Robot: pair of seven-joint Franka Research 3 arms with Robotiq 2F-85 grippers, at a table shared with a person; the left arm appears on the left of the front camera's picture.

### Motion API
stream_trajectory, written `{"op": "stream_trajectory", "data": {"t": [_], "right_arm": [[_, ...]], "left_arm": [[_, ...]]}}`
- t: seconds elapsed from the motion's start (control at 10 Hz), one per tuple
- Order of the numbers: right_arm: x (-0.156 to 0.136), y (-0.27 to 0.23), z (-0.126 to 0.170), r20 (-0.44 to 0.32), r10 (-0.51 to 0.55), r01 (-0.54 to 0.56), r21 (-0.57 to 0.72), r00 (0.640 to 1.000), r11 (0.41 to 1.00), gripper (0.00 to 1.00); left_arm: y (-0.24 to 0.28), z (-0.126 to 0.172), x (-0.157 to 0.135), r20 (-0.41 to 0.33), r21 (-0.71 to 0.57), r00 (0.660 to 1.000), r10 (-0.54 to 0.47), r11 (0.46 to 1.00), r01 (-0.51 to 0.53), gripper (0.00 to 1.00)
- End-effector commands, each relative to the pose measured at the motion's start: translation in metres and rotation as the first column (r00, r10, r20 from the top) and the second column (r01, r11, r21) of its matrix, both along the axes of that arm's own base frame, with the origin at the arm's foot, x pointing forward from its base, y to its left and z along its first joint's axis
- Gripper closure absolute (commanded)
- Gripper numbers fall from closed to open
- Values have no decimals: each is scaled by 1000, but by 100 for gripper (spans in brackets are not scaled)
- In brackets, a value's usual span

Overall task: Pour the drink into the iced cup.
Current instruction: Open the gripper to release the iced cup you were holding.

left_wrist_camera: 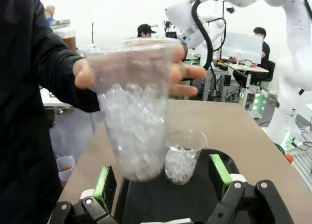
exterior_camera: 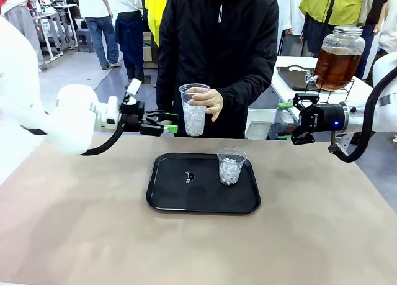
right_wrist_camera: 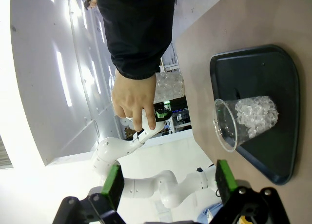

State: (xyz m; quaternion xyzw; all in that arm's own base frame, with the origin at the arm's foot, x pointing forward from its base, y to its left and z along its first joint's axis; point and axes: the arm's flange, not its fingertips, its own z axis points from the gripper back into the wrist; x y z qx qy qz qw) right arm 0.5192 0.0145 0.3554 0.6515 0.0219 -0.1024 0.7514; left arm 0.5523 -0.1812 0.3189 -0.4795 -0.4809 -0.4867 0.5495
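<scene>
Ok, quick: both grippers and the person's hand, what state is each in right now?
Left gripper: open, holding nothing.
Right gripper: open, empty.
Person's hand: holding the tall cup of ice.

My front camera gets even overhead light. The table (exterior_camera: 74,235) shows only soft, faint shadows, and the black tray (exterior_camera: 167,198) has a dull sheen along its rim. In my left wrist camera the background is blown out white from 11 to 2 o'clock. The tall cup (left_wrist_camera: 131,112) sits so close that it is blurred. In my right wrist camera the light strips (right_wrist_camera: 61,80) glare at 9 o'clock. Straight lines bend toward the edges.
</scene>
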Motion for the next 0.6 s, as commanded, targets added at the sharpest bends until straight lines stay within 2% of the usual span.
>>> {"op": "stream_trajectory", "data": {"t": [0.0,0.3,0.5], "right_arm": [[0,0,1,1,-1,1,1,1000,1000,0],[0,0,1,1,-1,1,1,1000,1000,0],[0,0,1,1,-1,1,1,1000,1000,0]], "left_arm": [[34,-9,-21,54,-26,999,8,1000,-7,0],[73,-24,-41,100,-45,994,36,998,-32,0],[94,-28,-53,95,-43,995,31,999,-27,0]]}}
